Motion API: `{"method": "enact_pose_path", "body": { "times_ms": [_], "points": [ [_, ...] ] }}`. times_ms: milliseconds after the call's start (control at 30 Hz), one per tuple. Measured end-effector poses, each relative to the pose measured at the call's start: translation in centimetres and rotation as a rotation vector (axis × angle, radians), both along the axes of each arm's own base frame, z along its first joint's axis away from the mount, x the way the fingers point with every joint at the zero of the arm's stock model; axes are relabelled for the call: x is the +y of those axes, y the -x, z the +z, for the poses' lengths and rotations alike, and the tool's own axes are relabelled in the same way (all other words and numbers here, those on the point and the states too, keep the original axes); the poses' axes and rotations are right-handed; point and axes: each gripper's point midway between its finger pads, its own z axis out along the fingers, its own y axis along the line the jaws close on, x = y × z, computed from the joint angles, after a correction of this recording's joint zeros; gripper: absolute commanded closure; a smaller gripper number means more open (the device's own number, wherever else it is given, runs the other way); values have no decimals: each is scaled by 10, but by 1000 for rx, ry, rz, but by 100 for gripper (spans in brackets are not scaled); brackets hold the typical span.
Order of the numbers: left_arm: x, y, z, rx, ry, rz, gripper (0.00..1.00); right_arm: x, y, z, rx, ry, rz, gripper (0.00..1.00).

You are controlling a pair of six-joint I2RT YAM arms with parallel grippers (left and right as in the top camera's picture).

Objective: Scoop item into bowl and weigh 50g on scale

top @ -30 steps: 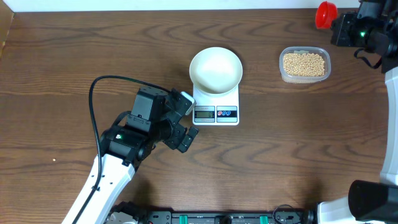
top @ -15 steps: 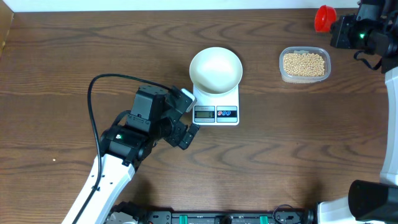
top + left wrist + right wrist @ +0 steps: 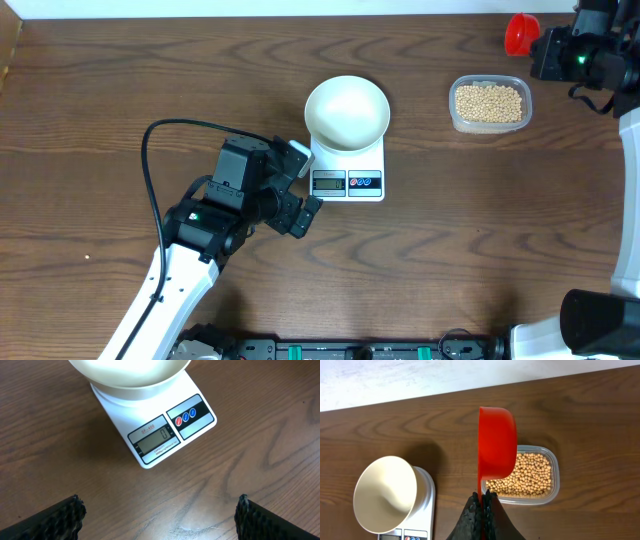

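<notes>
The white-cream bowl [image 3: 347,112] stands empty on the white scale [image 3: 348,178], whose display reads zero. The tan beans [image 3: 489,103] fill a clear tub to the right. My left gripper [image 3: 303,188] hovers open just left of the scale's front edge; in the left wrist view its fingers [image 3: 65,515] stand wide apart over bare wood, with the scale [image 3: 167,435] and bowl [image 3: 130,372] ahead. My right gripper [image 3: 484,496] is shut on the handle of a red scoop [image 3: 496,452], held on edge above the beans [image 3: 525,475]. From overhead the scoop [image 3: 521,32] sits at the far right back.
The clear plastic tub [image 3: 454,118] sits right of the scale on the brown wooden table [image 3: 450,250]. A black cable [image 3: 150,150] loops off the left arm. The table's back edge meets a white wall [image 3: 395,380].
The red scoop in my right gripper has shifted slightly. The left arm has barely moved.
</notes>
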Motion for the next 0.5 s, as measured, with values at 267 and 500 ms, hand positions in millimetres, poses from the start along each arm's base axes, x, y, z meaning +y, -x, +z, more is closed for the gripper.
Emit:
{"method": "enact_pose_path", "body": {
  "times_ms": [267, 500],
  "points": [
    [0, 0, 0, 1, 1, 2, 2, 0, 1, 0, 3, -1, 0, 99],
    [0, 0, 0, 1, 1, 2, 2, 0, 1, -1, 6, -1, 0, 99]
  ]
}}
